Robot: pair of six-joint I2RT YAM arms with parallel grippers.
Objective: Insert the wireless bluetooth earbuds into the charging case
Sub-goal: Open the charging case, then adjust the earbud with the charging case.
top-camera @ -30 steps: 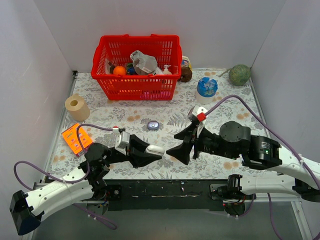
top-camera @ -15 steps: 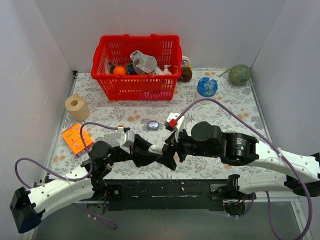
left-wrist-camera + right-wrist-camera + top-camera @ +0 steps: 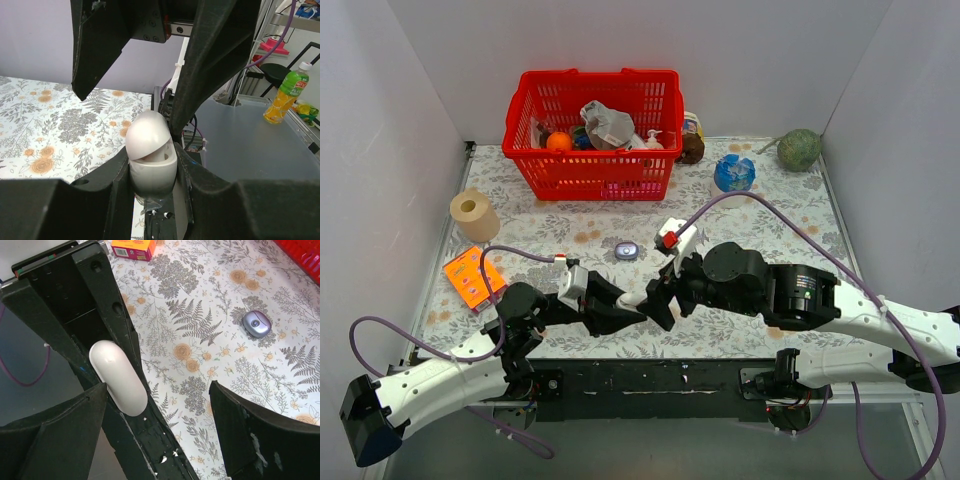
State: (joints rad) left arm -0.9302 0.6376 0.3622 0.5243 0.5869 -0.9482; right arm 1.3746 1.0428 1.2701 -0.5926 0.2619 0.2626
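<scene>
Left wrist, left end effector point(image 3: 152, 167) pinching white egg-shaped case point(image 3: 150, 145), right end effector point(image 3: 157, 390) spread around it

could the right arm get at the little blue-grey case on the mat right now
Probably yes. The blue-grey case lies alone on the floral mat, just ahead of the right gripper, whose jaws are open, and nothing stands on the mat between them.

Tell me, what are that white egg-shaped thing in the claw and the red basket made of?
The white egg-shaped case: probably hard plastic, glossy; it is smooth, with soft highlights and a lid seam. The red basket: likely moulded plastic, slightly shiny; uniform colour and open lattice walls suggest it.
</scene>
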